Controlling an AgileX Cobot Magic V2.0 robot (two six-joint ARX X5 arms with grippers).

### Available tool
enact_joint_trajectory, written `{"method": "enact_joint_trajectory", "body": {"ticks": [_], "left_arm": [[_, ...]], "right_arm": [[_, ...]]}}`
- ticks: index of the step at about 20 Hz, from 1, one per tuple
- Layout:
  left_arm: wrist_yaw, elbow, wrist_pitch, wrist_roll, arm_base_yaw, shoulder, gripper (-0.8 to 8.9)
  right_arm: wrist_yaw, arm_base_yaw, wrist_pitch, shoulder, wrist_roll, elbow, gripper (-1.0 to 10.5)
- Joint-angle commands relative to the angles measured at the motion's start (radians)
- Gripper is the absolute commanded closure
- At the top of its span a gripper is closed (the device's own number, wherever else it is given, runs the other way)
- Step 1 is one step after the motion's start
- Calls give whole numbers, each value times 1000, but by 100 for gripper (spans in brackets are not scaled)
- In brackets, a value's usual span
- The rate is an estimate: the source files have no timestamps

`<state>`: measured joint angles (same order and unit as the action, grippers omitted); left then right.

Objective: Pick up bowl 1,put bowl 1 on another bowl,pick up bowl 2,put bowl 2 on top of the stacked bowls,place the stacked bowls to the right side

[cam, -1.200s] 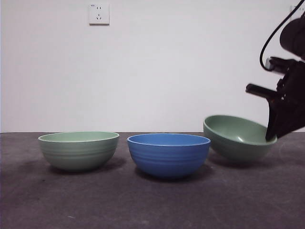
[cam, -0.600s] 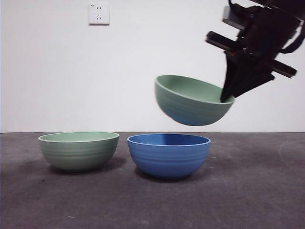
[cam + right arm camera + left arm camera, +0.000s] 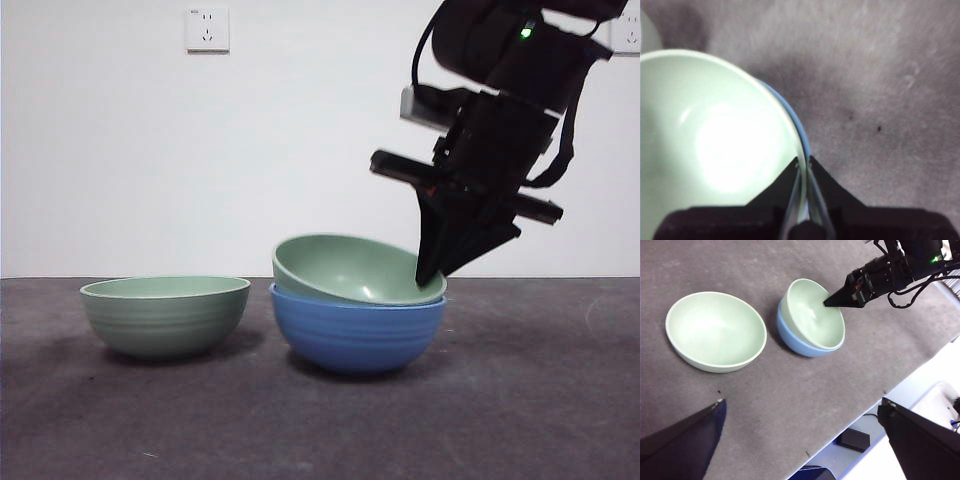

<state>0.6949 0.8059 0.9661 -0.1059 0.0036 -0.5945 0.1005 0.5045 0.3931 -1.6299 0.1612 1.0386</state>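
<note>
A pale green bowl point(image 3: 340, 268) point(image 3: 812, 312) point(image 3: 720, 145) sits tilted inside the blue bowl point(image 3: 355, 335) point(image 3: 795, 337) point(image 3: 799, 131) at the table's middle. Its left side is the higher one. My right gripper point(image 3: 430, 275) point(image 3: 832, 301) point(image 3: 803, 162) comes down from the upper right and is shut on that bowl's right rim, one jaw inside and one outside. A second pale green bowl point(image 3: 165, 315) point(image 3: 715, 330) stands upright to the left of the blue one, apart from it. My left gripper point(image 3: 802, 402) hangs open high above the table, holding nothing.
The bowls stand on a dark grey table surface point(image 3: 520, 400). A white wall with a socket point(image 3: 207, 29) lies behind. In the left wrist view the table's edge point(image 3: 900, 375) runs past the blue bowl, with a black box point(image 3: 852, 439) on the floor below.
My right gripper lifted the green bowl from the table's right, carried it left over the blue bowl, and lowered it into the blue bowl. The other two bowls stayed put.
</note>
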Motion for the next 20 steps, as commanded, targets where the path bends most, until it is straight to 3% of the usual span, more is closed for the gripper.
{"method": "enact_joint_trajectory", "body": {"ticks": [1, 2, 6, 8, 14, 17, 20], "left_arm": [[-26, 3, 2, 1, -5, 1, 184], [-37, 3, 2, 1, -5, 1, 184], [-48, 3, -6, 1, -5, -22, 184], [-50, 3, -16, 1, -5, -53, 184], [-103, 3, -130, 37, -16, -215, 185], [-176, 3, -243, 88, -62, -327, 184], [-251, 5, -338, 133, -105, -427, 185]], "right_arm": [[5, 2, 0, -12, 6, -5, 935], [5, 6, -2, -12, 6, -5, 930], [36, 14, 12, 0, 6, -5, 728], [86, 16, 12, 24, 6, -5, 722], [72, 22, 88, 232, 6, -3, 722], [3, 20, 193, 382, 5, -3, 722], [-11, 19, 281, 494, 5, -3, 723]]}}
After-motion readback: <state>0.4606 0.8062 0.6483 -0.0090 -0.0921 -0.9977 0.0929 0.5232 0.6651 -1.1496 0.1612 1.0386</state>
